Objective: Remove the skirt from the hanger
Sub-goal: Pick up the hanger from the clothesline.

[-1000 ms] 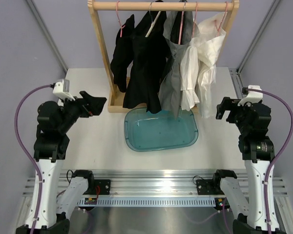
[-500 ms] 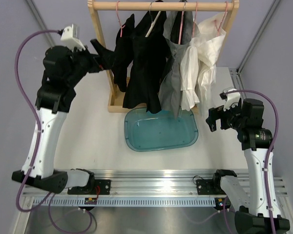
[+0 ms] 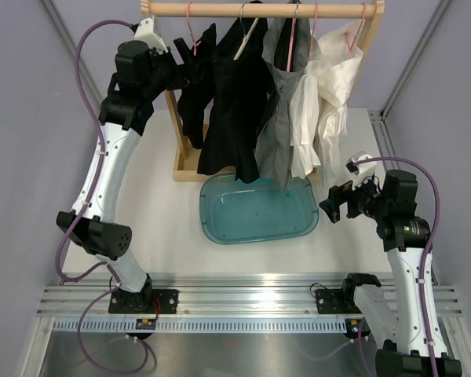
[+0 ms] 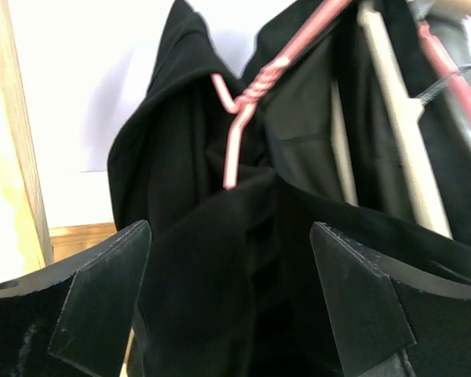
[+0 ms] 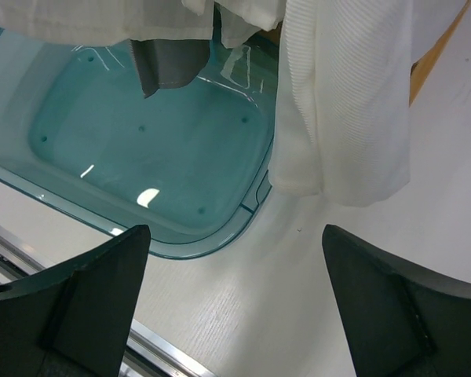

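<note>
One skirt [image 3: 276,129]: mid-grey with broad pleats, hanging on a pink hanger [image 3: 290,43] from the wooden rail [image 3: 220,9]. It is pressed between a black coat [image 3: 234,118] on its left and a white garment [image 3: 330,86] on its right.
Skirt hem: a grey corner dangles over the far side of the teal tub [image 3: 259,239].
Teal tub: translucent plastic, standing on the white table [image 3: 149,212] under the clothes. Its floor shows small dots and glints of light, and the black coat's tip also hangs over its far rim.
Left gripper [image 4: 229,229]: high at the rail's left end, fingers spread, nothing pinched. It faces a smaller black garment [image 4: 180,236] on a pink wire hanger [image 4: 237,129].
Right gripper [image 5: 235,232]: low over the table just beside the tub's right rim, fingers spread wide, holding nothing.
Rack post [image 4: 16,118]: light wood, upright, just left of the left gripper.
</note>
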`<action>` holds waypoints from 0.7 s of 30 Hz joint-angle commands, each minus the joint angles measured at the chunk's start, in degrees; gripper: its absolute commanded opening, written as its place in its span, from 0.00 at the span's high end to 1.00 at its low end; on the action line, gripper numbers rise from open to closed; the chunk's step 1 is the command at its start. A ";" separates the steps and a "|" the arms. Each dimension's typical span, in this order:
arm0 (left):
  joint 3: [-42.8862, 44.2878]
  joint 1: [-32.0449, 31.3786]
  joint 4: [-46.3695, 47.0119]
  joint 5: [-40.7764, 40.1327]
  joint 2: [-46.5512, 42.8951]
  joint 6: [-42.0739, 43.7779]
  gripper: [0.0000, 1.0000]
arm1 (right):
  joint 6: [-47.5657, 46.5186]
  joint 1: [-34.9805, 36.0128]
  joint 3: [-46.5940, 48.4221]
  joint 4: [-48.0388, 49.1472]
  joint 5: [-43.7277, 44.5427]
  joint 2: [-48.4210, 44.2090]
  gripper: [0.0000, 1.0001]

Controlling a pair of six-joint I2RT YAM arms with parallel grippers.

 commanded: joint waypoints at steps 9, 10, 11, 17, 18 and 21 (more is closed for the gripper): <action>3.92 0.02 13.91 -1.64 4.52 -1.98 0.29 | 0.56 -0.14 -3.86 4.42 -4.31 -4.13 0.01; 4.01 0.02 14.87 -1.55 4.70 -2.51 0.30 | 0.65 -0.14 -4.04 4.59 -4.31 -4.22 0.01; 4.09 0.10 15.23 -1.55 4.87 -2.77 0.31 | 0.65 -0.14 -4.13 4.68 -4.48 -4.31 0.01; 5.24 0.02 16.64 -2.43 6.81 -3.57 0.40 | 0.91 -0.14 -4.30 5.12 -5.10 -4.40 0.01; 5.41 -0.07 16.73 -2.69 7.16 -3.48 0.41 | 0.83 -0.14 -4.39 5.12 -5.19 -4.40 0.01; 5.50 -0.07 17.95 -3.22 8.04 -2.69 0.43 | 0.91 -0.14 -4.48 5.21 -5.19 -4.93 0.01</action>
